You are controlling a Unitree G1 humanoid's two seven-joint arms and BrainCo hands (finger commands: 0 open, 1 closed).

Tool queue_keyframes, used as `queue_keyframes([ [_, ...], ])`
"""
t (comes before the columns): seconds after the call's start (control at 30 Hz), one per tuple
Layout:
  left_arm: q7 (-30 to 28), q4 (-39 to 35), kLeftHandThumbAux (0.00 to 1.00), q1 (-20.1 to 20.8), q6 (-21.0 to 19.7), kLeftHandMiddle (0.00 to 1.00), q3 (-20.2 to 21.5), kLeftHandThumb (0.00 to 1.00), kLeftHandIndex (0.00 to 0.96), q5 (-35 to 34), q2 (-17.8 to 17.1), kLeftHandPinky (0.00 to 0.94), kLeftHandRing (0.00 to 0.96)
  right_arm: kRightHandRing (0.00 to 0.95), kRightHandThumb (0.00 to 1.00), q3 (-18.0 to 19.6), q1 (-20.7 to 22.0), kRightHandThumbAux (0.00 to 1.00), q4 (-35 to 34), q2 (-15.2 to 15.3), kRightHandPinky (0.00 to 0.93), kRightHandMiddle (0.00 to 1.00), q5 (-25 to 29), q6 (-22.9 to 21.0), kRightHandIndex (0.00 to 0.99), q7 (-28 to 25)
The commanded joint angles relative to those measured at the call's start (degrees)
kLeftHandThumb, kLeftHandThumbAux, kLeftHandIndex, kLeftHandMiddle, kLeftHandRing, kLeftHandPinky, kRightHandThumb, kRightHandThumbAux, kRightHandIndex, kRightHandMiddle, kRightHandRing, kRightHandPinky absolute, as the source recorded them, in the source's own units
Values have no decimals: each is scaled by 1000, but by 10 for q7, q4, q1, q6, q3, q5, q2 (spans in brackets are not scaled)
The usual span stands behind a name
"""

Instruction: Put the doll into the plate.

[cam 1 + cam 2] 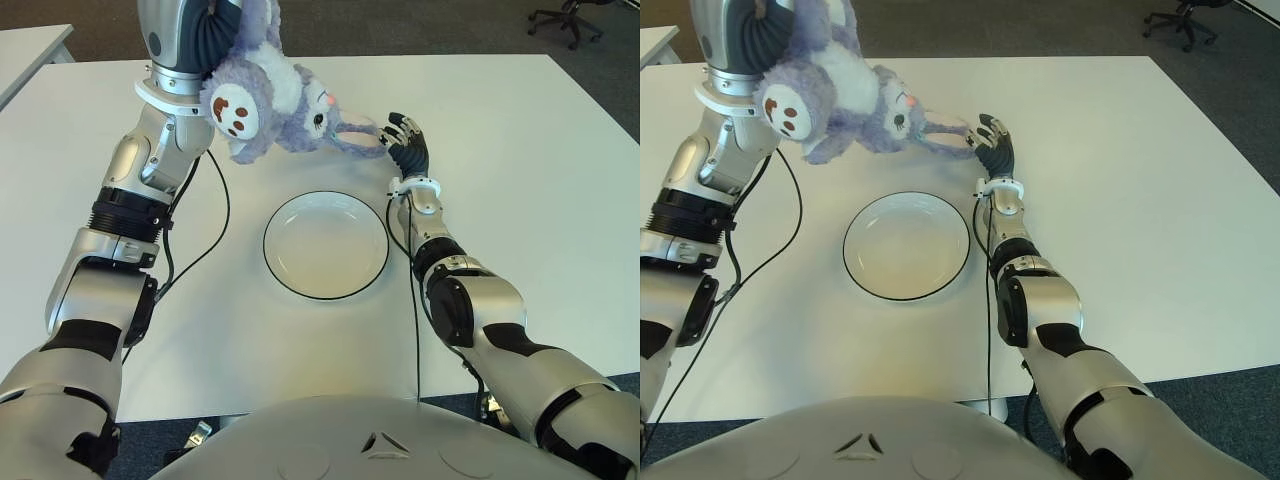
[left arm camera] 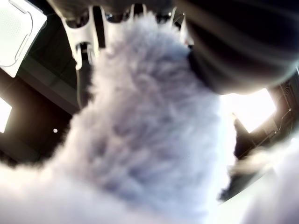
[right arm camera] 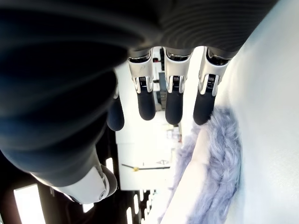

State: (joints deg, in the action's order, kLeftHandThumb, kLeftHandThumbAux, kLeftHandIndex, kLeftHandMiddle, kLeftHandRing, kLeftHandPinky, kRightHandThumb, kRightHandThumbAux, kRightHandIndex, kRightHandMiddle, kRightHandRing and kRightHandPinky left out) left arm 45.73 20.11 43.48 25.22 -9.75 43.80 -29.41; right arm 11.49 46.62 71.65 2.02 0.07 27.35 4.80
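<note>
Broadly, table (image 1: 520, 150): one white tabletop, the largest thing in view, bearing the plate; a second table's corner and an office chair show at the far edges.

Doll (image 1: 275, 100): one purple-and-white plush rabbit, lifted off the table and hanging head-down from the left hand, its long ear trailing toward the right hand. It sits beyond the plate's far rim and toward the robot's left — not yet over the dish.

Plate (image 1: 282, 275): one round white plate with a dark rim, nothing in it, lying between the two arms.

Left hand (image 1: 215, 35): raised high at the far left of the table, closed around the doll's body; its wrist view is filled with fur, with fingers (image 2: 84, 32) wrapped about it.

Right hand (image 1: 408, 148): just past the plate on the right, fingers (image 3: 173, 100) extended and holding nothing; the doll's ear tip lies right by them, contact uncertain.

Step in hand: carrying — the doll is held aloft, on its way to the plate.

Next move: likely bring the left hand nearer and lower until the doll hangs over the plate's middle, then release it.
</note>
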Motion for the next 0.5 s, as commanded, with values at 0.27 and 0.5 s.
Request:
queue_keyframes([
  [0.27,10,2,652,-9,18,600,7,853,418,9,0,703,701,148,389,11,-49,741,35,-14,201,155,7,-37,200,6],
  [0.5,6,-5,651,-13,18,495,8,852,443,13,0,744,719,155,388,17,-49,750,35,-14,213,159,9,-35,213,4],
])
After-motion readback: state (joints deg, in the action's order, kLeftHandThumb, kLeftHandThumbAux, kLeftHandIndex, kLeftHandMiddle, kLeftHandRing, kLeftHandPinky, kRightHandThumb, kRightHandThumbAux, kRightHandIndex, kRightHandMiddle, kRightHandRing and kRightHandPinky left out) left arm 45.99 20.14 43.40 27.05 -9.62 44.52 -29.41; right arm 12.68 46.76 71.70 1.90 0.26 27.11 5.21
